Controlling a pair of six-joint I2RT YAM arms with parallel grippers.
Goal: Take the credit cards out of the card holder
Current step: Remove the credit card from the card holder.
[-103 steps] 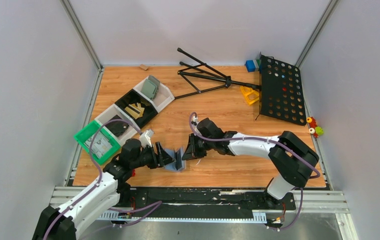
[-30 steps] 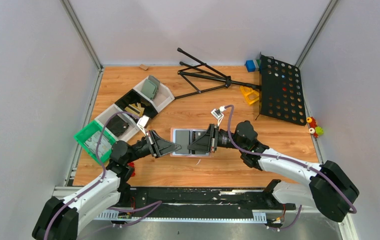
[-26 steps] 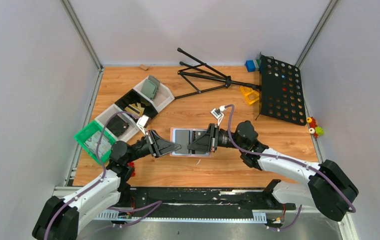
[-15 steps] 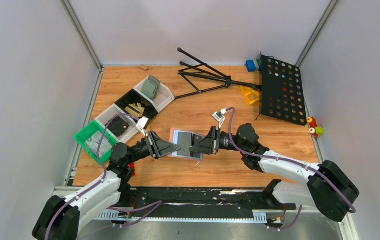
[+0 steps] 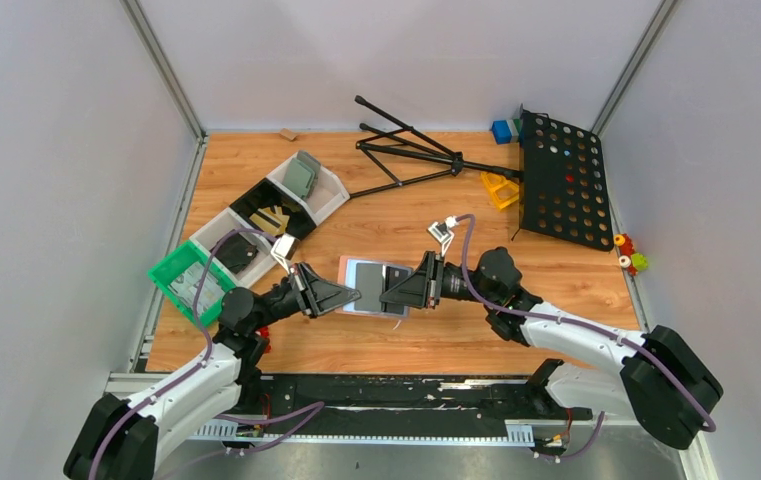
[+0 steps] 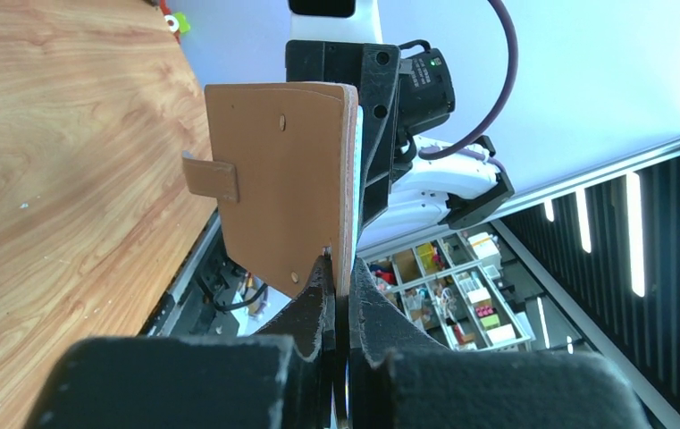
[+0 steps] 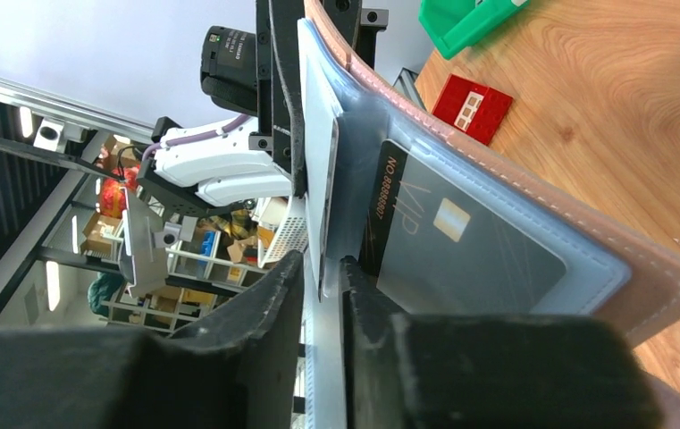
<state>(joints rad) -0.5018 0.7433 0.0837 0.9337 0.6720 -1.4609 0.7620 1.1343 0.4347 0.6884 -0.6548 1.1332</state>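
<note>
At left claw [image 6: 340, 268]: pinched tight on near edge of holder [image 6: 282, 179], tan back with small strap facing that wrist view. At right claw [image 7: 323, 268]: narrow, slightly open around a thin pale leaf of holder (flap or card face, can't tell). Just beside that claw, in a clear pocket: black card [image 7: 470, 246], pale VIP print, mostly tucked in. From above: open between both claws, looks lifted off desk [image 5: 436, 200], mid-front. Further out on desk: red brick [image 7: 465, 107], green bin [image 7: 470, 22], black perforated board [image 5: 566, 180] far right.
</note>
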